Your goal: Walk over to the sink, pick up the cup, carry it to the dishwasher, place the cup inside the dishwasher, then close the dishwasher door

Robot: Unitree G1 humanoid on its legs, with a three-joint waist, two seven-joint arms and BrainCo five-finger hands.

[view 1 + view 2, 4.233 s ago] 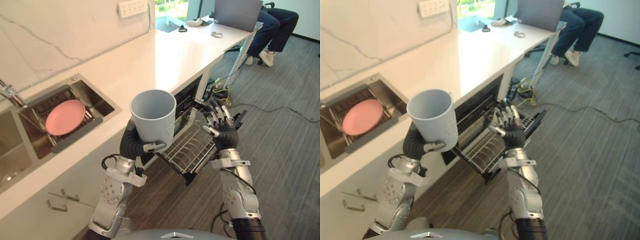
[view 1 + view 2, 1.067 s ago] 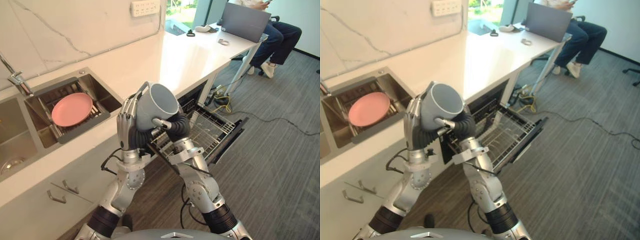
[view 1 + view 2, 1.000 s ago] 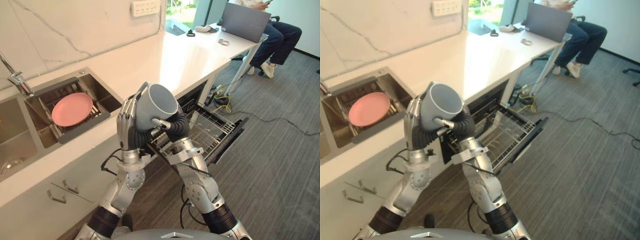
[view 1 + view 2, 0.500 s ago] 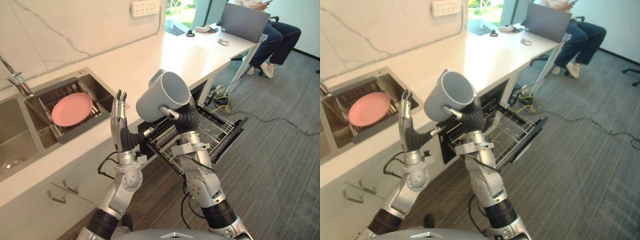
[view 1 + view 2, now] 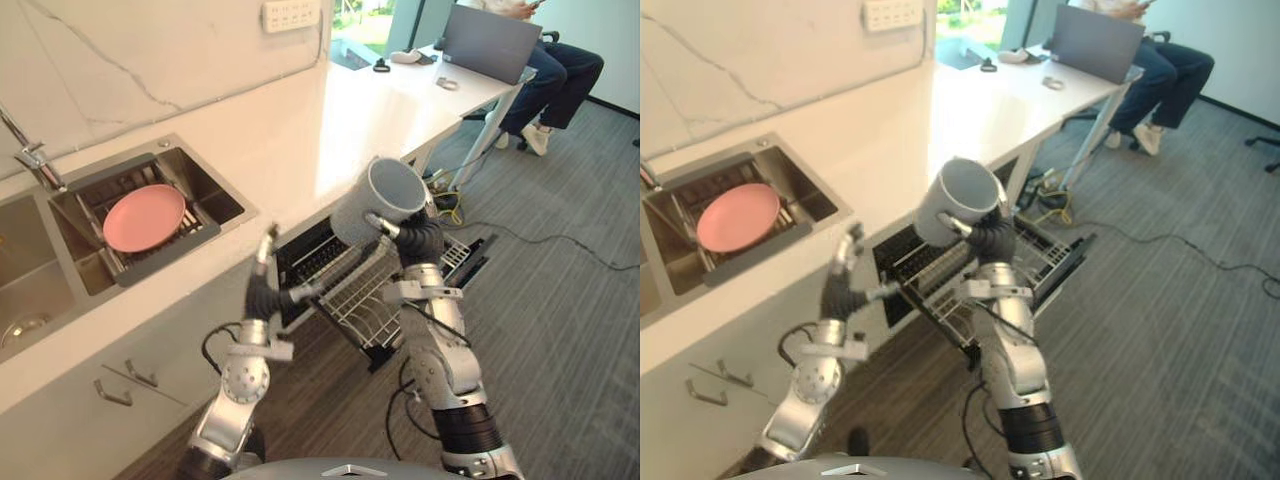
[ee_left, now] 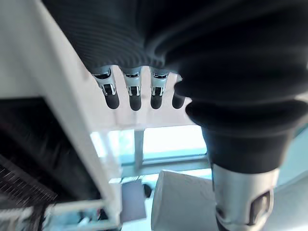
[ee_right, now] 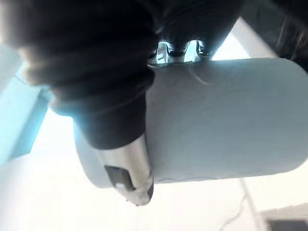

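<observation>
the right hand (image 5: 420,240) curls its fingers round the grey cup (image 5: 385,200), tilted over the pulled-out dishwasher rack (image 5: 365,295) just below it, probably to line it up for loading, while the left hand (image 5: 262,295), lower and well apart, hangs empty with straight fingers.

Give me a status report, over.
Right robot hand shut on cup, held tilted above pulled-out rack. Left robot hand open, empty. Nothing blocking rack.
</observation>
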